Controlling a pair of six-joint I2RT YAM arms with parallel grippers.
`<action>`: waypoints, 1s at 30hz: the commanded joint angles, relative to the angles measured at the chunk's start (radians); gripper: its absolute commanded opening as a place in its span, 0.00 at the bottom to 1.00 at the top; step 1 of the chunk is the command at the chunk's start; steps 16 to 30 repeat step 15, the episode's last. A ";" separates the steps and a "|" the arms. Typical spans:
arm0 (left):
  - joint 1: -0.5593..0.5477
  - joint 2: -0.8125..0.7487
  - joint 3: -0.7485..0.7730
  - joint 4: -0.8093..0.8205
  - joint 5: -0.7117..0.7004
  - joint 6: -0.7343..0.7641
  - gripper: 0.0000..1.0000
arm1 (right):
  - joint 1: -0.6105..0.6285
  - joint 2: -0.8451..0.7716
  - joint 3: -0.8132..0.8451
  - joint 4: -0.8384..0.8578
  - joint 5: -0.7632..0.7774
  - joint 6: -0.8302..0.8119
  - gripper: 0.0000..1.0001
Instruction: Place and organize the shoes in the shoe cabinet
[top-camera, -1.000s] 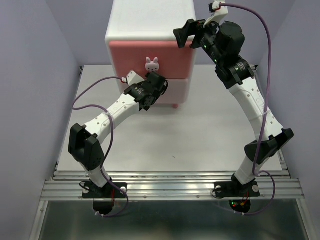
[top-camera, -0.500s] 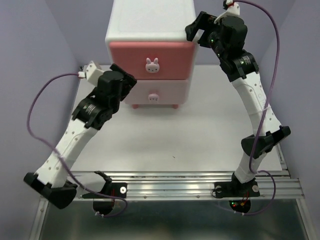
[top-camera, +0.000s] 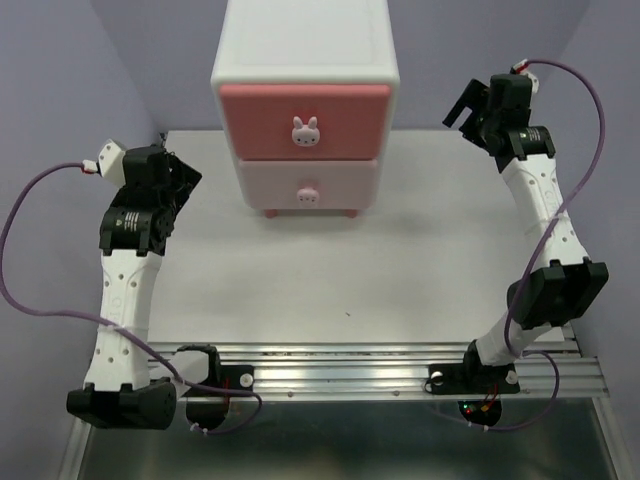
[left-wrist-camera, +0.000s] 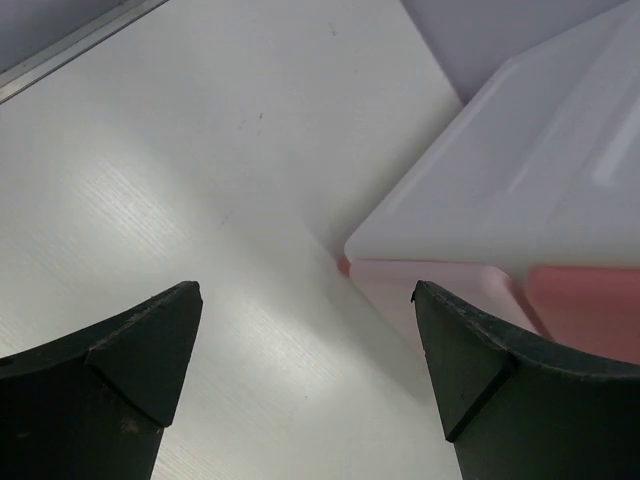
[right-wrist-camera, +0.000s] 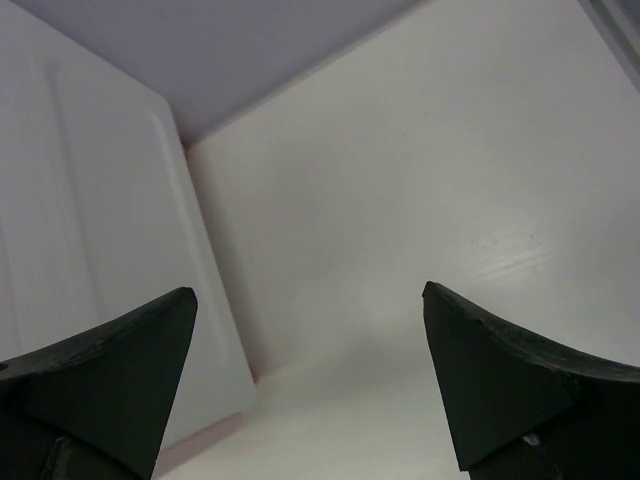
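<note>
Table (top-camera: 400, 270): white, matt, faint wood grain; metal rail (top-camera: 340, 365) along near edge. Carries one item: cabinet (top-camera: 305, 110), white, upright on short pink feet (top-camera: 350, 212), far middle, fronts facing near edge

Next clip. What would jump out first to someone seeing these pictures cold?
The white cabinet at the back middle of the table draws the eye first. Its salmon drawer sits above its pale pink drawer, both shut, each with a bunny knob. The left gripper hangs open and empty off its left side, the right gripper open and empty off its right. No shoes show in any view.
</note>
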 joint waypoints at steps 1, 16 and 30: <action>0.061 0.011 -0.020 0.042 0.079 0.055 0.99 | 0.014 -0.147 -0.166 -0.011 0.117 -0.015 1.00; 0.101 0.021 -0.023 0.129 0.022 0.143 0.99 | 0.014 -0.400 -0.531 0.096 0.344 0.027 1.00; 0.101 0.021 -0.023 0.129 0.022 0.143 0.99 | 0.014 -0.400 -0.531 0.096 0.344 0.027 1.00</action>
